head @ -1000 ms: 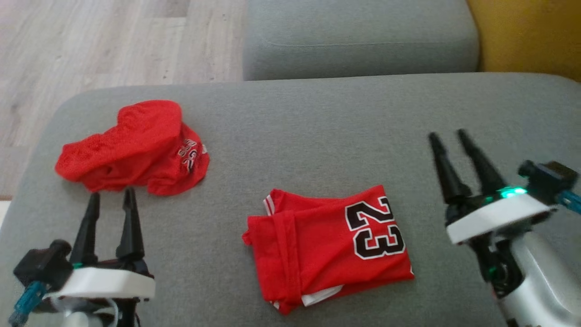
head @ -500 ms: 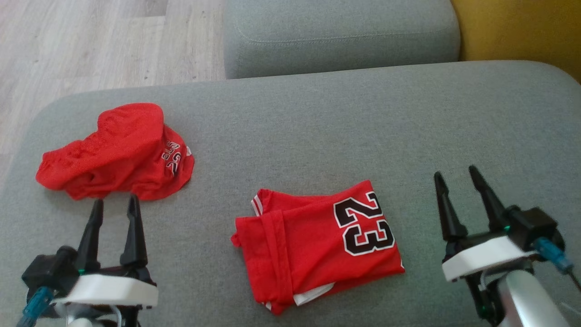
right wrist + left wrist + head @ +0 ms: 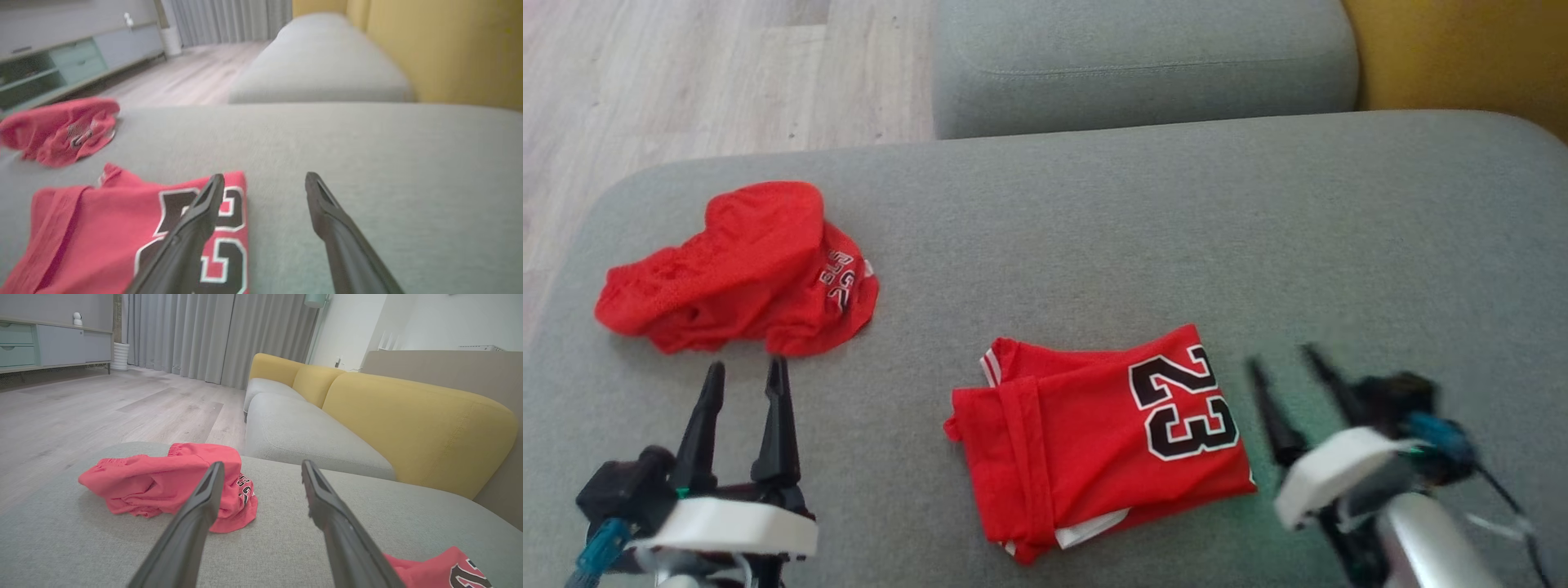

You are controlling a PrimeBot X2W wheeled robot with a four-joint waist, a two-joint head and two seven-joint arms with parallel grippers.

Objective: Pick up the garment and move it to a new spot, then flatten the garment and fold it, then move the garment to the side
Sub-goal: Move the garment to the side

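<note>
The folded jersey (image 3: 1094, 441) is red and lies near the front middle of the big gray cushion (image 3: 1094, 212). A black "23" (image 3: 1188, 404) outlined in white reads clearly on its top layer, turned sideways toward the jersey's right edge. White trim peeks out at its near and far left corners.

The crumpled garment (image 3: 739, 269), also red, has a gathered waistband and sits in a heap near the cushion's left rounded corner, close to the edge where the wooden floor (image 3: 686, 73) begins. Its black-and-white lettering is too creased to read.

The left gripper (image 3: 747, 365) has its two dark fingers spread apart and holds nothing. Its tips point at the heap, with a narrow strip of bare cushion between them. From the left wrist view, the left gripper (image 3: 262, 465) frames the heap's right end.

The right gripper (image 3: 1282, 359) is blurred. Its fingers also stand apart and empty, just beside the jersey's right edge. In the right wrist view one finger (image 3: 196, 220) crosses in front of the "23"; I cannot tell whether it touches the cloth.

Behind and to the right of the jersey the cushion is bare gray fabric, wide open as far as a second gray seat (image 3: 1143, 65) and the yellow backrest (image 3: 1462, 57).
</note>
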